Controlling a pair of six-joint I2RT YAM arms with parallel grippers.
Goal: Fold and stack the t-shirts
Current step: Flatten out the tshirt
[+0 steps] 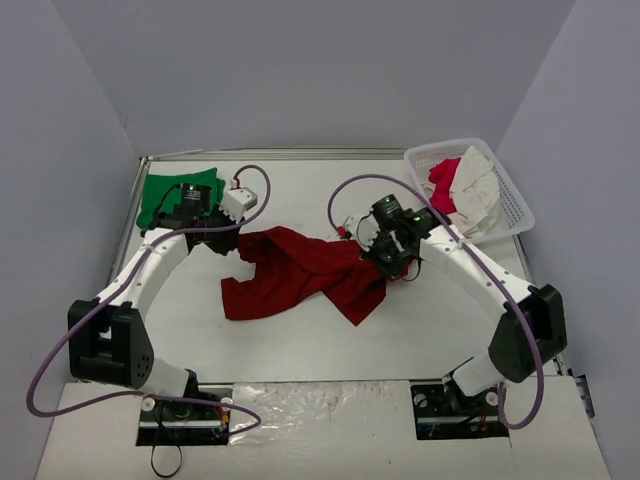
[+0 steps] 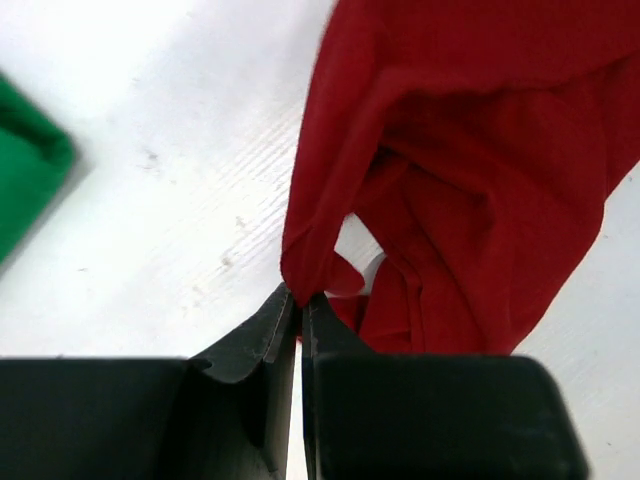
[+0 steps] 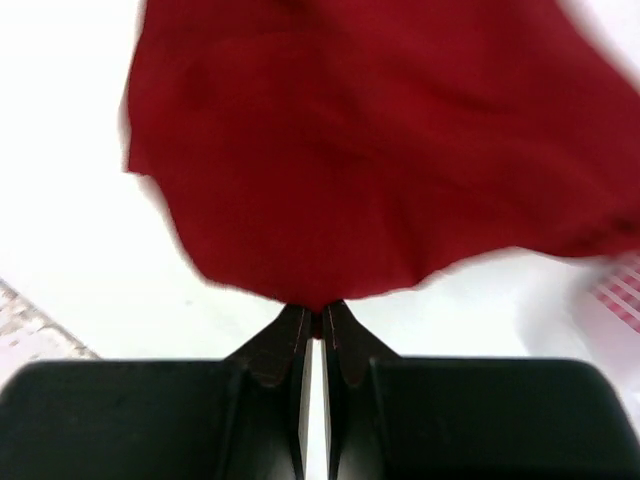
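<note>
Bright even light, soft shadows, right wrist view motion-blurred

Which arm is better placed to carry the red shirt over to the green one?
Probably the left. The left pincer is shut on an edge of the dark red shirt and sits right beside the green shirt. The right pincer grips it too, but nearer the basket, farther away.

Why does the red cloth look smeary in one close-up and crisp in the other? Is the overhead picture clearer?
Right wrist view: the dark red t-shirt has smeared edges, probably motion blur; the table is washed out. Left wrist view: sharper, folds and table scuffs show. Top view: even light, faint shadows, mild glare on the plastic sheet.
</note>
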